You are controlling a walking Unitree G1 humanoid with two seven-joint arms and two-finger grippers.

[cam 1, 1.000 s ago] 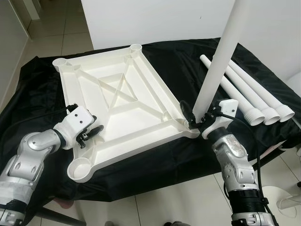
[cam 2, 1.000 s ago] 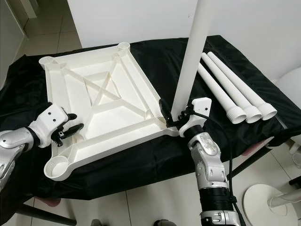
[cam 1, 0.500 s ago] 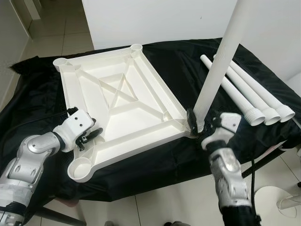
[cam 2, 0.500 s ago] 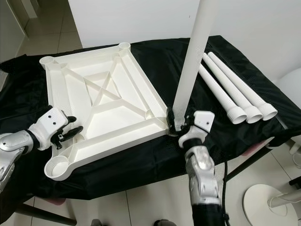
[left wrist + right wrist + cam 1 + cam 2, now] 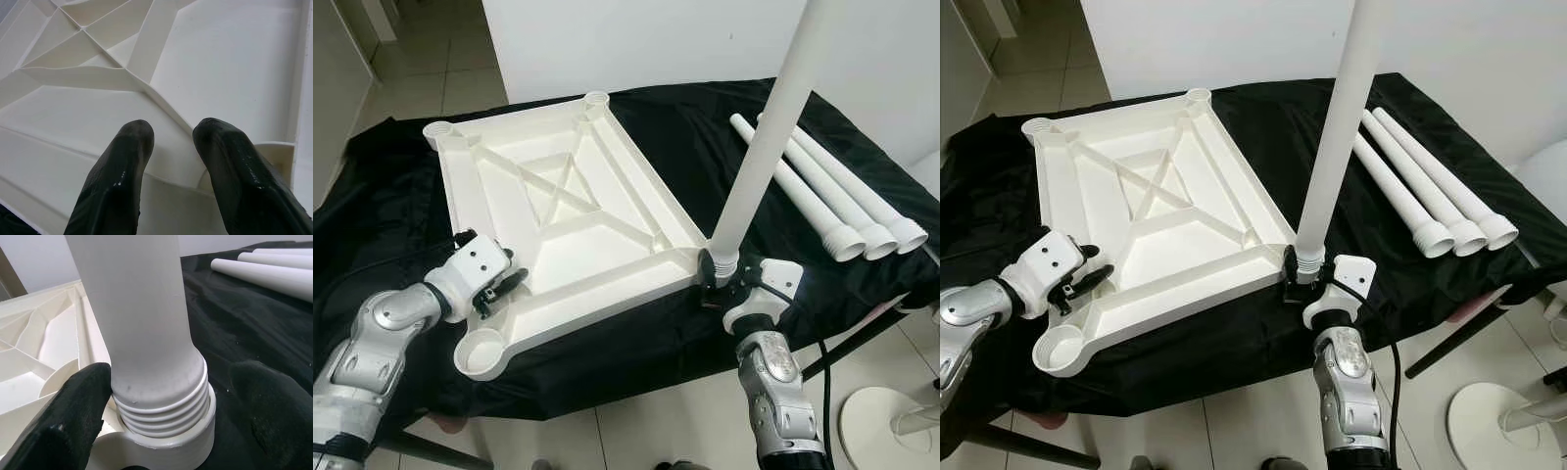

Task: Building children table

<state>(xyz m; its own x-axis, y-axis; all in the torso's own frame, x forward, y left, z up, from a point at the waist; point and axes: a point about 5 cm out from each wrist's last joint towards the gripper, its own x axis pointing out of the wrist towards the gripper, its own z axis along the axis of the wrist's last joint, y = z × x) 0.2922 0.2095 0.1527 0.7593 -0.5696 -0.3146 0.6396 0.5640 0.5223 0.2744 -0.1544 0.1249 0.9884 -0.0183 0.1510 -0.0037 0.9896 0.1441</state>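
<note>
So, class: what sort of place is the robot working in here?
Probably a room in a home or a test space: a tiled floor, a plain white wall, and a worktable draped in black cloth holding a flat-pack tabletop.

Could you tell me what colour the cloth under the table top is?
Black; the cloth shows best in the left eye view.

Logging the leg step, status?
Right gripper at leg base, leg upright in corner socket, threads showing. Left gripper open over tabletop rim. Three spare legs lie clear.
</note>
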